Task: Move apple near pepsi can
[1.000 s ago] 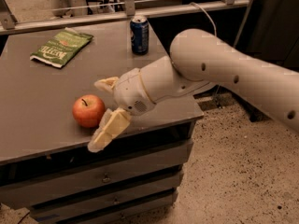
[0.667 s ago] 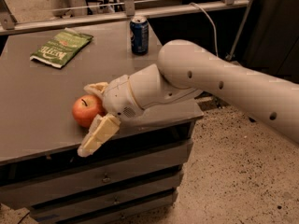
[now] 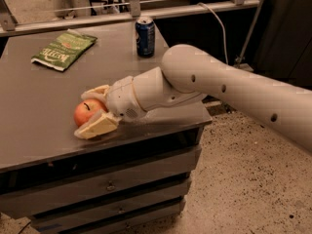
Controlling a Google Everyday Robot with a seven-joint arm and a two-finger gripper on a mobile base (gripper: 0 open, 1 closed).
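- Right at the hand, your gripper [image 3: 83,113] sat low over the front edge of the table [image 3: 34,106], its two pale fingers [image 3: 97,126] closing around the apple [image 3: 87,111], one on the far side and one on the near side.
- The near finger covered the apple's lower half, so you could not see where the fruit met the tabletop, or whether it rested there at all.
- The far finger showed only as a cream strip behind the fruit; its pad face was hidden from you.
- What you could see of the apple was round and red-orange, paler towards the top, with a short dark stem mark near the top.
- It lay at the near edge of the table, well apart from the pepsi can [image 3: 145,36].
- The arm [image 3: 219,84] ran from the wrist up to the right and was cut off at the picture's edge.
- The pepsi can stood upright near the table's far edge, dark blue with a silver top; its markings were too small to read.
- A flat green chip bag [image 3: 63,50] lay at the far left of the table.
- Below the tabletop you had grey drawers [image 3: 107,184], their lowest part cut off.
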